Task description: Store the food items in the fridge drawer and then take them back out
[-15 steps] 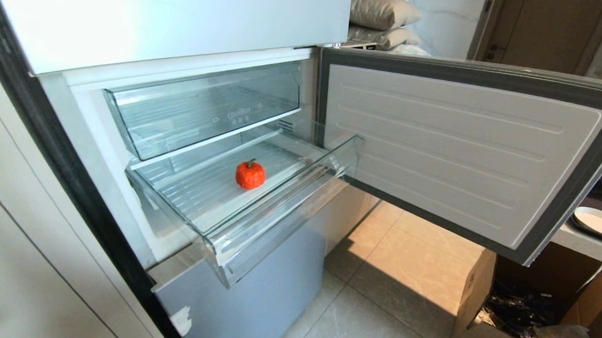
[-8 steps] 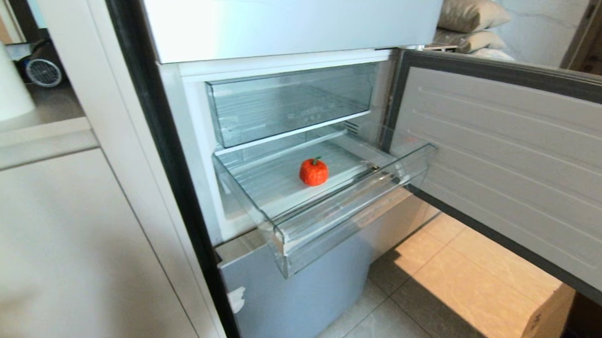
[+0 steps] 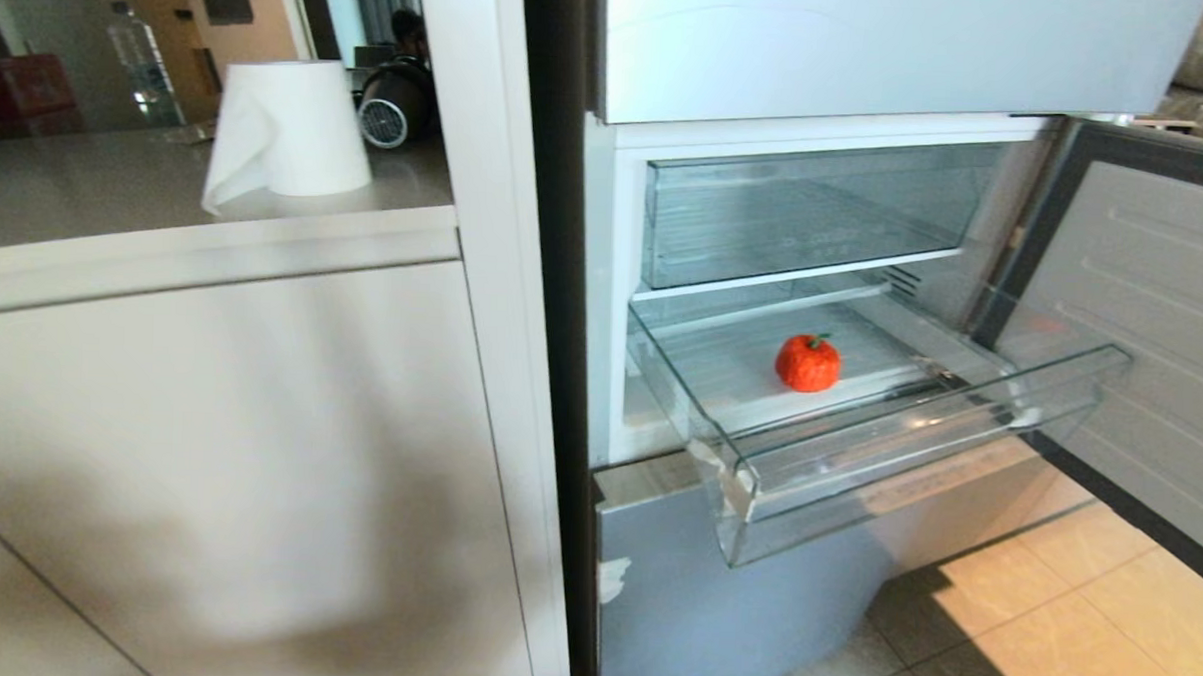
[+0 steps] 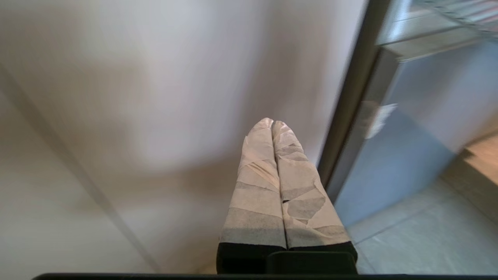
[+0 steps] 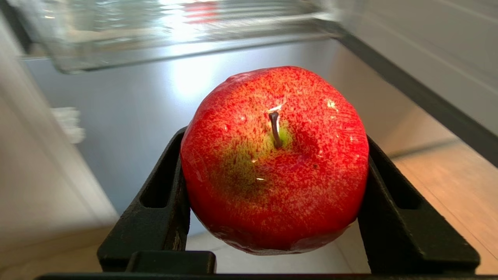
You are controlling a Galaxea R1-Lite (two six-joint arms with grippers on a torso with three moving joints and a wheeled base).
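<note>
One tomato-like fruit (image 3: 808, 362) already sits in the pulled-out fridge drawer (image 3: 917, 459), neither arm showing from the head. The left gripper (image 4: 272, 123) is pinched shut on nothing beside the cabinet. The right gripper (image 5: 274, 182) clasps a red apple (image 5: 274, 159) below the drawer (storing, I'd judge, or already retrieving).

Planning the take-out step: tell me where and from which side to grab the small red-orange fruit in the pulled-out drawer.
Grip the tomato-like fruit across its round middle, coming from above: the fridge drawer is open-topped and its raised front lip blocks a level approach. The stem on top is too small to hold. The left claw is free.
</note>
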